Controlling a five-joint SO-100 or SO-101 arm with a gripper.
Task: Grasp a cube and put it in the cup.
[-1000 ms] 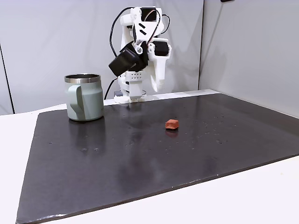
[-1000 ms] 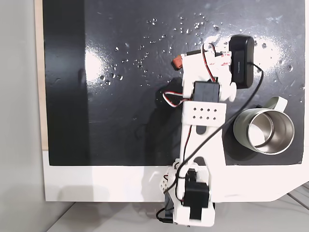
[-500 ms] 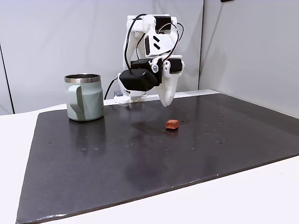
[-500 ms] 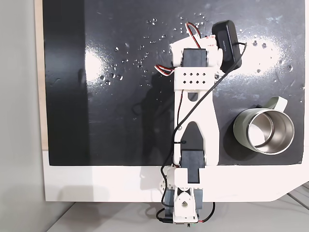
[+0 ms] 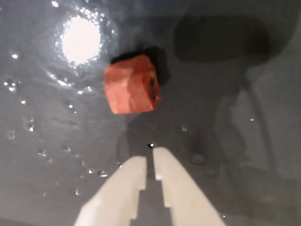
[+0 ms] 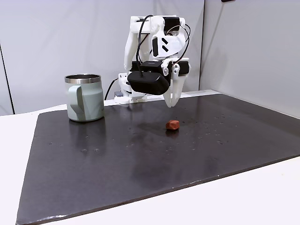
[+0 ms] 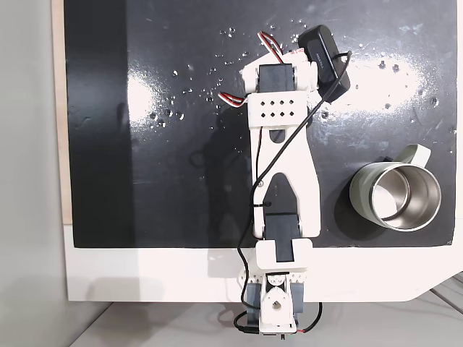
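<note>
Hovering tool (image 5: 149, 167) above cube (image 5: 132, 90)

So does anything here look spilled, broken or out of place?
Only small things: shiny droplets are scattered on the dark mat around the cube, like a light spill. The cup stands upright, and the tool hovers near the cube, not touching it.

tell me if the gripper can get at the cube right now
Probably yes. The cube lies alone on the dark mat, nothing between it and the gripper above it, though its fingers look nearly closed.
</note>
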